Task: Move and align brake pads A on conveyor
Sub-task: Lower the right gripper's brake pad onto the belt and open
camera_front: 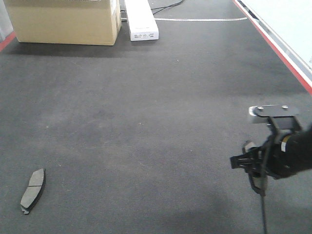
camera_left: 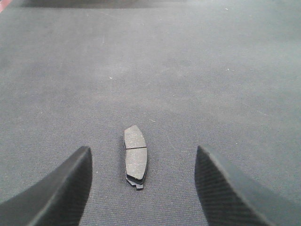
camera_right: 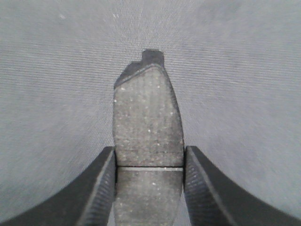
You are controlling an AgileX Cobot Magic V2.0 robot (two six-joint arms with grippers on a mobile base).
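Pinching speckled grey, cross-grooved brake pad (camera_right: 148, 117); right end effector (camera_right: 149, 157).

grey-brown brake pad (camera_left: 135, 157), dark-grey conveyor (camera_front: 146, 97)

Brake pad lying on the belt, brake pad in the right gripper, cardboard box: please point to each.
Lying brake pad (camera_left: 136, 162): left wrist view, face below groove.
Held brake pad (camera_right: 147, 121): right wrist view, face above groove.
Cardboard box (camera_front: 63, 22): front view, front wall.
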